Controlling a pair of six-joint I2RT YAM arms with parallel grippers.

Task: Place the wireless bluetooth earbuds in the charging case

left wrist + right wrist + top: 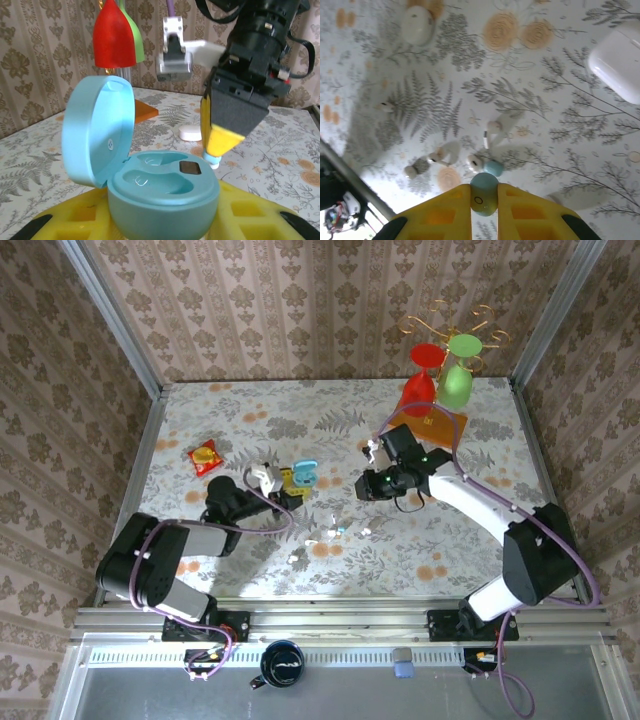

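**OVERHEAD:** Two arms meet mid-desk. The left jaws grip a light-blue case. The right jaws, pinched shut, sit just beside it on the far side from the left arm. What they hold is too small to name from up here. White earbuds lie scattered as specks near both sets of jaws, on the side toward the arm bases. A red glass & green glass hang from a gold rack well beyond the right jaws.

**LEFT WRIST:** The left jaws' yellow fingers clamp the light-blue case from both sides. Its lid is swung open, w/ two wells showing. The right jaws hang tips-down just past the case's rim, pinching a light-blue earbud that is not touching the case. A round white case rests on the desk beyond those tips.

**RIGHT WRIST:** The right jaws' yellow fingers are closed on the light-blue earbud. Just ahead of the tips a second light-blue bud lies among the white earbuds, all loose on the desk. A case, a white oval pebble, lies well ahead of the jaws & off to one side, apart from the buds. A squarish white case lies ahead on the other side.
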